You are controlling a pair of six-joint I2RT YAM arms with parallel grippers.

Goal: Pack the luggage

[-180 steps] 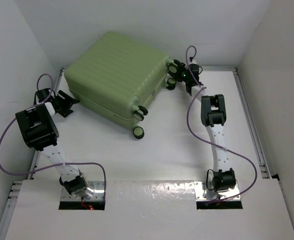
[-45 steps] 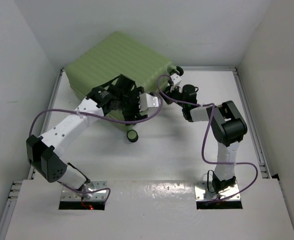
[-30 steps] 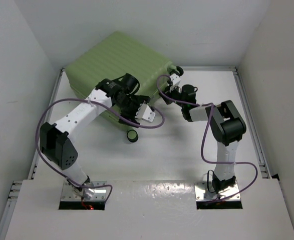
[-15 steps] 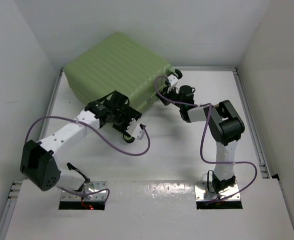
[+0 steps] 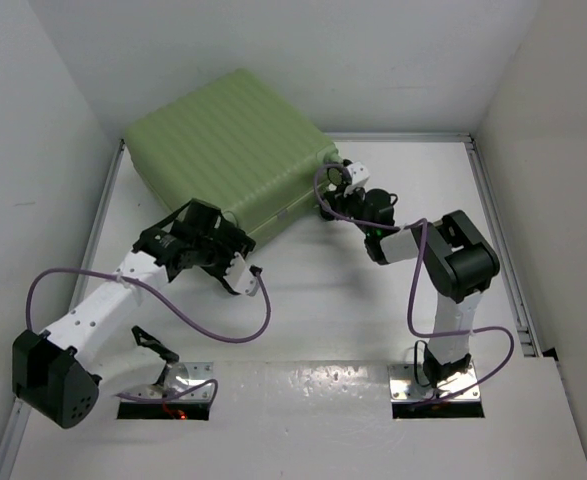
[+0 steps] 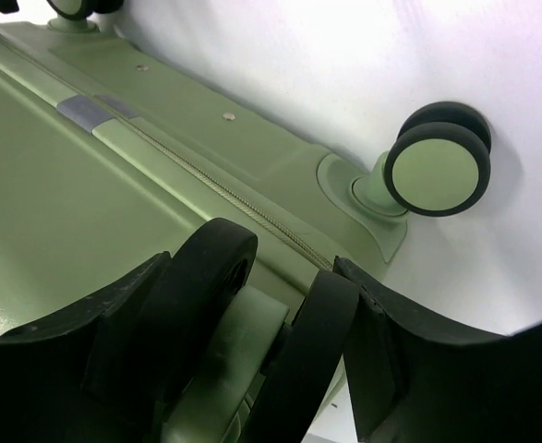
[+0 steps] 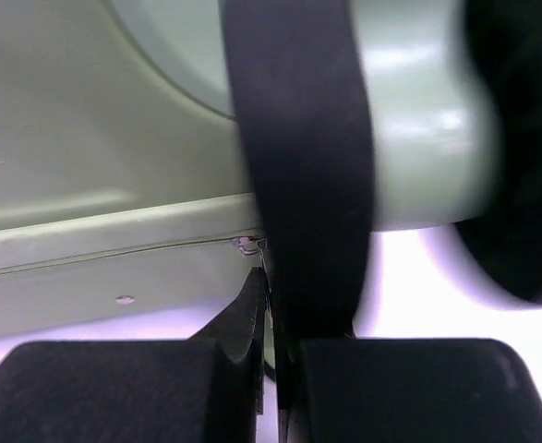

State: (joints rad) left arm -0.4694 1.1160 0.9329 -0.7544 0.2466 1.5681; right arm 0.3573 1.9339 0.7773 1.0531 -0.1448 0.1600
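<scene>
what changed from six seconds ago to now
The left arm swung in from the side; the left fingers now straddle a near wheel. The luggage turned a little, that corner going left. The right arm folded higher; the right fingers stayed by the far wheel.

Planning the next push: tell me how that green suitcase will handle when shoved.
The luggage probably stays rigid: ribbed hard shell. Lying flat, it likely slides rather than rolls: its wheel points sideways. Its bulk suggests considerable weight.
</scene>
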